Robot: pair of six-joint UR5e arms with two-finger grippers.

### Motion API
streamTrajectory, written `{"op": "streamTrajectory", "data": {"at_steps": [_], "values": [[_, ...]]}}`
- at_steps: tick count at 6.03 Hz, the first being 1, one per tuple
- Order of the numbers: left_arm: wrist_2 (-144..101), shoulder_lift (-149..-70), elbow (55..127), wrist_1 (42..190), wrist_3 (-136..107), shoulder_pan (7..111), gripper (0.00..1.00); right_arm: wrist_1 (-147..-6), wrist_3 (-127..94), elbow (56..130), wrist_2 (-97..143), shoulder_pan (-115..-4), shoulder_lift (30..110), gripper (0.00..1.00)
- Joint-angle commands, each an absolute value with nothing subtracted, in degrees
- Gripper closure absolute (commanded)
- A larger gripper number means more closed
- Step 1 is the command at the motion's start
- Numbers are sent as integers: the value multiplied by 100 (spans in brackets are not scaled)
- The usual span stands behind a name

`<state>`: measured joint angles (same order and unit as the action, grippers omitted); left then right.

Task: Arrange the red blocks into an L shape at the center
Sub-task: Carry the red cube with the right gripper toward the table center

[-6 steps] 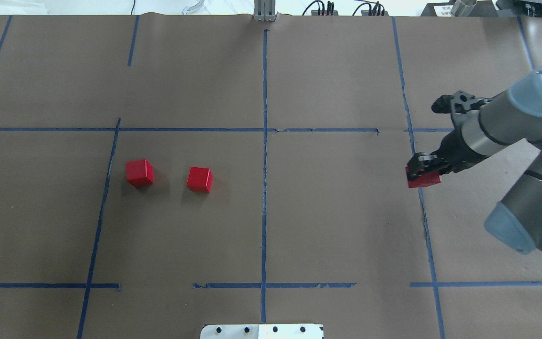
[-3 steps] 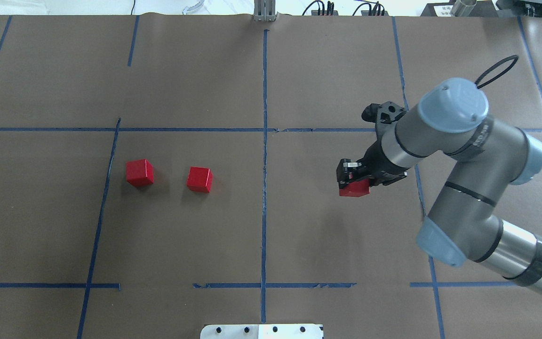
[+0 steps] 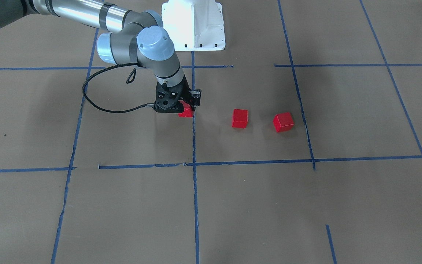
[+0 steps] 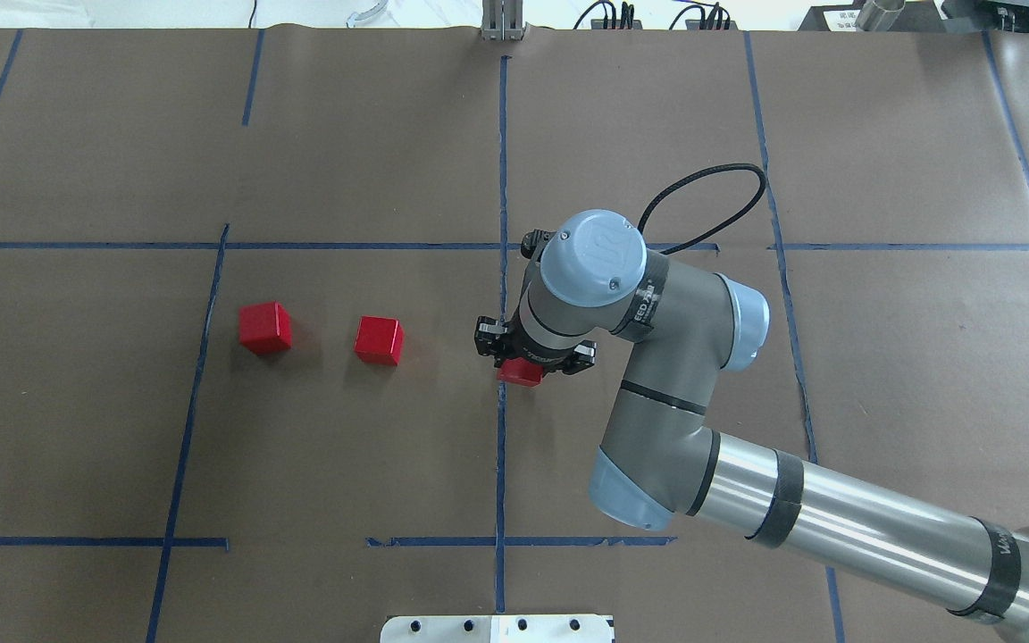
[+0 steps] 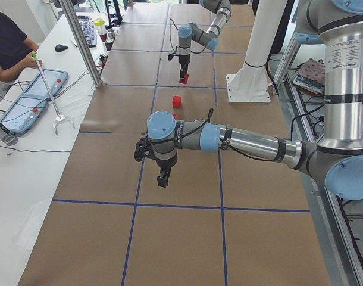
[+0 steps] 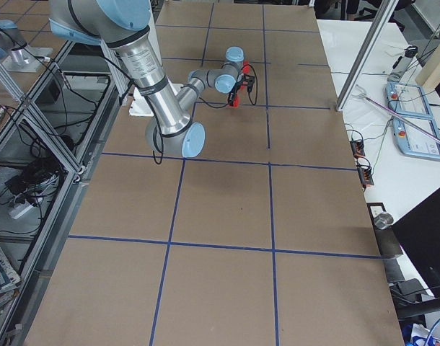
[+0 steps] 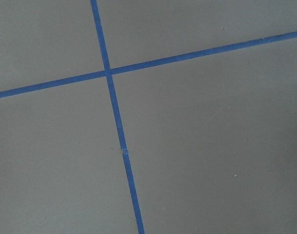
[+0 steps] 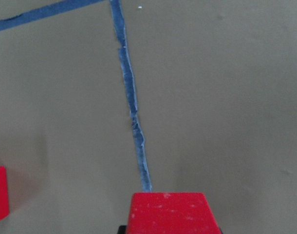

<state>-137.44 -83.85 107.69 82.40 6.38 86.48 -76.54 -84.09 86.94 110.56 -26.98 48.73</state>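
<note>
Block 1 (image 4: 521, 376), likely light and rigid, hangs pinched by opposite faces in the closed right gripper (image 4: 528, 364), apparently just above the middle tape line (image 4: 500, 446); block 2 (image 4: 379, 340) and block 3 (image 4: 265, 327) lie toward the left edge of the table (image 4: 50, 429); whether the left gripper (image 5: 162, 177) is open cannot be told.

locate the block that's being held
Overhead view: the held block sits in the right end effector at the centre tape line, right of the nearest loose block.
</note>
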Motion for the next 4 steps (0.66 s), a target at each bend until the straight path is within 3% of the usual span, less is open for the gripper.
{"op": "streamTrajectory", "data": {"at_steps": [1, 2, 3, 4], "values": [[-13869, -8385, 10766, 8244, 624, 8648, 0, -7664, -8429, 8544, 10864, -2532, 4755, 98], [-13869, -8385, 10767, 8244, 624, 8648, 0, -7664, -8411, 8569, 10863, -2523, 4746, 97], [-13869, -8385, 10758, 8244, 624, 8648, 0, -7664, -8368, 8578, 10863, -2522, 4755, 83], [-13878, -8385, 10758, 8244, 624, 8648, 0, -7673, -8350, 8578, 10855, -2514, 4755, 27]]}}
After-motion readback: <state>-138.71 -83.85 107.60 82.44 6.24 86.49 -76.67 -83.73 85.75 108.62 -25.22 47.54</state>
